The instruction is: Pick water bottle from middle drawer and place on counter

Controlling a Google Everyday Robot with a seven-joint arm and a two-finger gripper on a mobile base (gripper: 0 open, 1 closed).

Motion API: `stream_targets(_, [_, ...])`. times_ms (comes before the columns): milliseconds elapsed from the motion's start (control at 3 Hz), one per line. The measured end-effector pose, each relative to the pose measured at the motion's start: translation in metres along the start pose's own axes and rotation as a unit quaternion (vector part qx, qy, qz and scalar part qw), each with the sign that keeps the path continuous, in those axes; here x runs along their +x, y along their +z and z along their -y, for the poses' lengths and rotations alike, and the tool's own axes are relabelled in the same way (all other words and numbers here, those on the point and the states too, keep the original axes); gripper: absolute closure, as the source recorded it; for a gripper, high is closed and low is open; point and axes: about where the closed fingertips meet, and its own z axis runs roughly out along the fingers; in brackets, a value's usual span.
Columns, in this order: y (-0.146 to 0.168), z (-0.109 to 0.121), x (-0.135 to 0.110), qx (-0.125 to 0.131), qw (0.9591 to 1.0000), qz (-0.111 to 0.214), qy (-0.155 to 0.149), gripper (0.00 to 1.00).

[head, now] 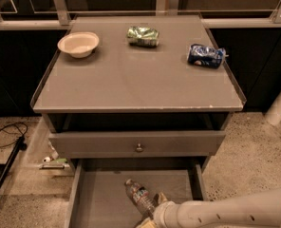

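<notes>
grey counter (140, 82) carries white bowl (78, 43), green foil bag (143, 36), blue snack bag (206, 55). middle drawer (100, 198) open below; water bottle (138, 194) lying in it. gripper (153, 213) at bottle's base, grip state unclear.

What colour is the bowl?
Cream-white bowl, in the camera view; the gripper is down in the middle drawer.
</notes>
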Motion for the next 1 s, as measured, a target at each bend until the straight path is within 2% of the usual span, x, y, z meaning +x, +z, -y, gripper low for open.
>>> stream_targets(333, [0.0077,0.0045,0.0029,0.022,0.9997,0.005,0.012,0.18])
stream_targets(1000, [0.008,0.0068,0.0023,0.027,0.9995,0.007,0.013,0.65])
